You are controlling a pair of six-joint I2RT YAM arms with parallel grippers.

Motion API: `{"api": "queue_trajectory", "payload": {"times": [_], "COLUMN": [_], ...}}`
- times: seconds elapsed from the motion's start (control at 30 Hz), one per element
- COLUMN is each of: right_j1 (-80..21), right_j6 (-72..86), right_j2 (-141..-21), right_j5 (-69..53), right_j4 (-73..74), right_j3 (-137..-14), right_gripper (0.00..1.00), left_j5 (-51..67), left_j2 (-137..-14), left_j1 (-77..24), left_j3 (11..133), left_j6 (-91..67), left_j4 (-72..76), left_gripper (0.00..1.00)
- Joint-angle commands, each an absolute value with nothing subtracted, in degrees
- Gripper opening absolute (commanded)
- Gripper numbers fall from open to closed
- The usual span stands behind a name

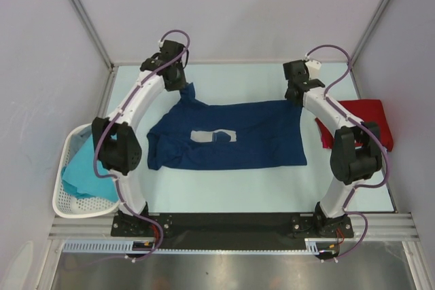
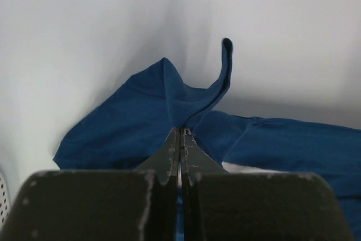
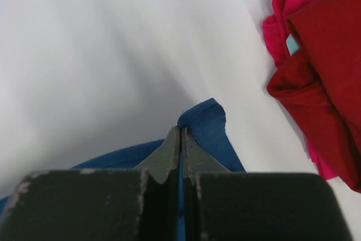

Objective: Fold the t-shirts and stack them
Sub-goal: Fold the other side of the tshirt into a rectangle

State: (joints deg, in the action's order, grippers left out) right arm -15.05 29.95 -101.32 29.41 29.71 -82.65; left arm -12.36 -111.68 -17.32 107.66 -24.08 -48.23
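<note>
From above, the navy t-shirt [image 1: 231, 144] lies mid-tabletop, long axis left to right, with the left gripper [image 1: 178, 86] at its far-left corner and the right gripper [image 1: 296, 96] at its far-right; the left wrist view shows jaws clamped on its cloth, the right wrist view likewise.

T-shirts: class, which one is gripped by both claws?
The navy blue t-shirt: left claw and right claw pinch its far edge. The red t-shirt and the turquoise t-shirt in the basket lie untouched.
</note>
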Motion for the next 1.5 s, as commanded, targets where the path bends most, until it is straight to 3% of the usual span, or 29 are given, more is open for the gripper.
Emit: {"api": "queue_trajectory", "payload": {"times": [0.0, 0.67, 1.47], "right_j1": [-16.00, -22.06, -22.15], "right_j6": [31.02, 33.66, 34.01], "right_j2": [-100.98, -96.33, -94.57], "right_j5": [31.99, 34.89, 36.03], "right_j4": [29.35, 31.38, 30.50], "right_j3": [-81.30, -72.52, -64.34], "right_gripper": [0.00, 0.00, 0.00], "left_j5": [-14.85, -16.17, -16.61], "left_j2": [-101.26, -90.18, -74.36], "left_j1": [-18.19, -20.04, -21.97], "left_j3": [100.65, 80.51, 60.65], "left_j6": [-26.02, -27.86, -30.76], "left_j4": [-40.53, -34.45, -33.84], "left_gripper": [0.00, 0.00, 0.00]}}
